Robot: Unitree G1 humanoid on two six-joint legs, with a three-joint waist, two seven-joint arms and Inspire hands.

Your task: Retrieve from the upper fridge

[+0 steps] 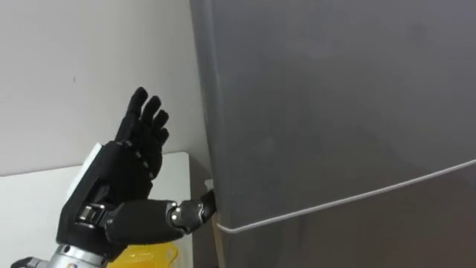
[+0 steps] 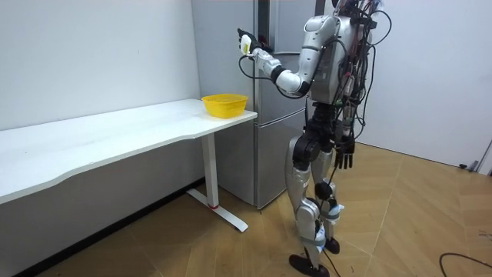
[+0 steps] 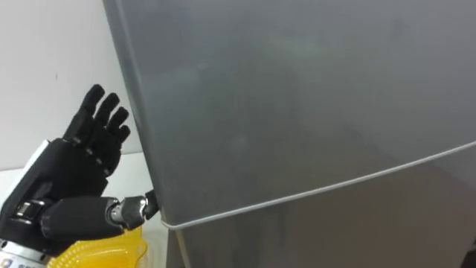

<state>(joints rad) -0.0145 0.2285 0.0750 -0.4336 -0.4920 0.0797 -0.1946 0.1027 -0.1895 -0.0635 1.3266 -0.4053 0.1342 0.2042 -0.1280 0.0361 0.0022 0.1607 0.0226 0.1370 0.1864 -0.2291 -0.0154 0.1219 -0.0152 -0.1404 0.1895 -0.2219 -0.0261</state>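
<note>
The grey fridge (image 1: 335,112) stands right in front of me with its upper door (image 3: 297,97) slightly open; a pale seam (image 1: 349,197) marks where the upper door meets the lower one. My left hand (image 1: 123,175) is raised at the door's left edge, open, fingers straight and pointing up. Its thumb (image 1: 195,211) reaches sideways and touches the door's edge just above the seam. In the room view I stand before the fridge (image 2: 265,85) with the left hand (image 2: 246,42) up at the door and my right hand (image 2: 344,156) hanging at my side.
A white table (image 2: 115,135) runs along the wall to the left of the fridge. A yellow bowl (image 2: 224,104) sits on its end nearest the fridge, just below my left hand (image 3: 71,186). Wooden floor lies behind me.
</note>
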